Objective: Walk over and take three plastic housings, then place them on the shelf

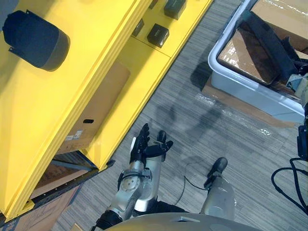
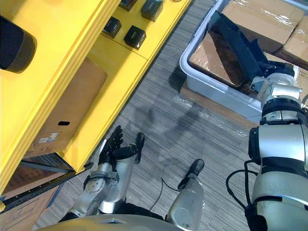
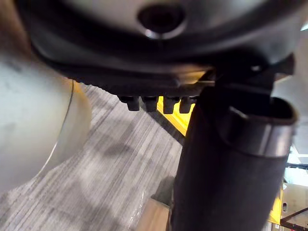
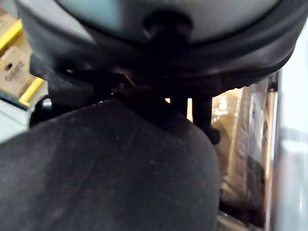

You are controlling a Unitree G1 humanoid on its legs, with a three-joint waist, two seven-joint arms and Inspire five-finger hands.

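Observation:
Several small black boxes sit on the yellow shelf [image 1: 144, 72] at the upper left. A long black housing [image 2: 237, 44] lies slanted across the cardboard boxes in the grey bin [image 2: 216, 94] at the upper right. My right hand [image 2: 270, 73] reaches into that bin and is curled on the near end of this housing; in the right wrist view its dark bulk [image 4: 110, 168] presses against the palm with the fingers [image 4: 203, 115] behind it. My left hand [image 1: 145, 144] hangs open over the floor beside the shelf's corner, holding nothing.
A flat cardboard box [image 1: 96, 110] lies on the shelf's lower level. A dark rounded object [image 1: 36, 41] rests on the shelf's top at the far left. Brown taped boxes [image 2: 260, 14] fill the bin. Grey striped floor [image 1: 192, 120] lies between shelf and bin.

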